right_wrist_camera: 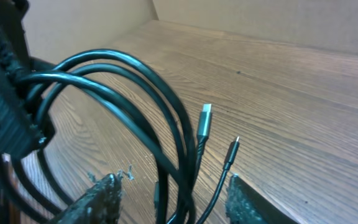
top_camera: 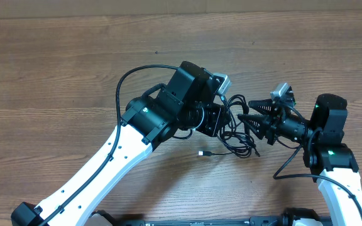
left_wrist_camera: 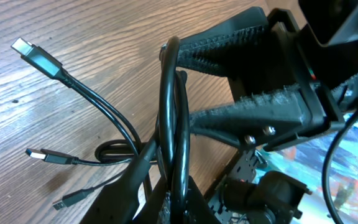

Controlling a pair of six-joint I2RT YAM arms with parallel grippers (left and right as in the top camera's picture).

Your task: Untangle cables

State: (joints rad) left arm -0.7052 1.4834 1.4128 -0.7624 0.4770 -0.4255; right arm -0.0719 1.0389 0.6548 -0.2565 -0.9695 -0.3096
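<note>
- The cables [top_camera: 234, 134] hang as a loose black tangle over the middle of the wooden table [top_camera: 74, 63], right between the 2 arms.
- The left gripper [top_camera: 224, 119] is pinched tight on the cables; its wrist camera shows 2 loops [left_wrist_camera: 171, 118] standing up out of its grip.
- The right gripper [top_camera: 247, 113] comes in from the right, just beside the tangle, pointing toward the left one.
- Its ribbed fingers [left_wrist_camera: 247, 109] stand partly apart, and strands of the cables run down through the gap without being squeezed.
- From the left wrist, 3 loose ends fan out in the air above the wood: a big flat plug [left_wrist_camera: 36, 55], a smaller plug [left_wrist_camera: 42, 155] and a tiny plug [left_wrist_camera: 64, 202].
- From above, 1 small plug [top_camera: 203, 152] hangs above the table just left of the tangle.
</note>
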